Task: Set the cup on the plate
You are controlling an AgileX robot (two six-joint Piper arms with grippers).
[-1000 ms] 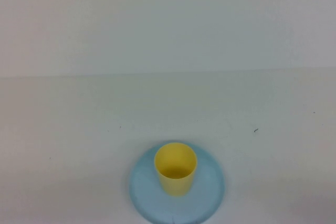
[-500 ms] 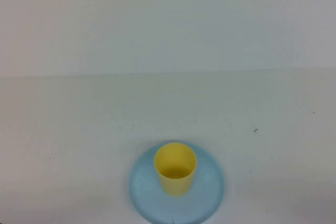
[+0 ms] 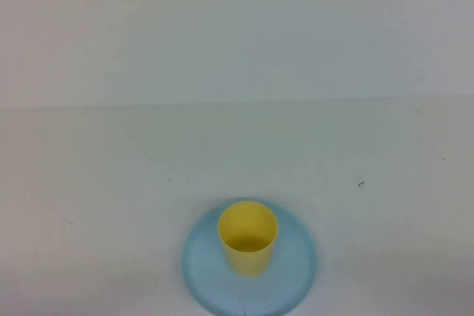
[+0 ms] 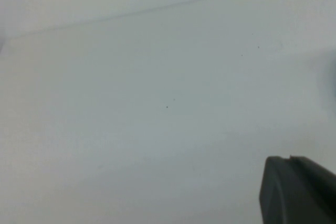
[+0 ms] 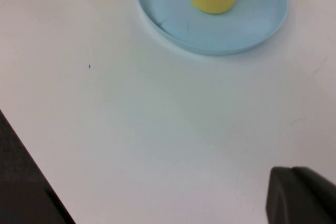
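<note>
We find no change across the high views: the cup (image 3: 247, 237) stands upright on the plate (image 3: 296, 271) in the same spot on the counter (image 3: 111, 183). Neither hand enters that view at any of the three moments.

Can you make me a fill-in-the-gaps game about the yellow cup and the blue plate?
1. The yellow cup stands upright on the ____.
2. The plate is the colour light ____.
3. The cup's open mouth faces ____.
4. The left gripper and right gripper each show only a dark tip in their own wrist views, and neither one touches the ____.

Missing words: plate; blue; up; cup
</note>
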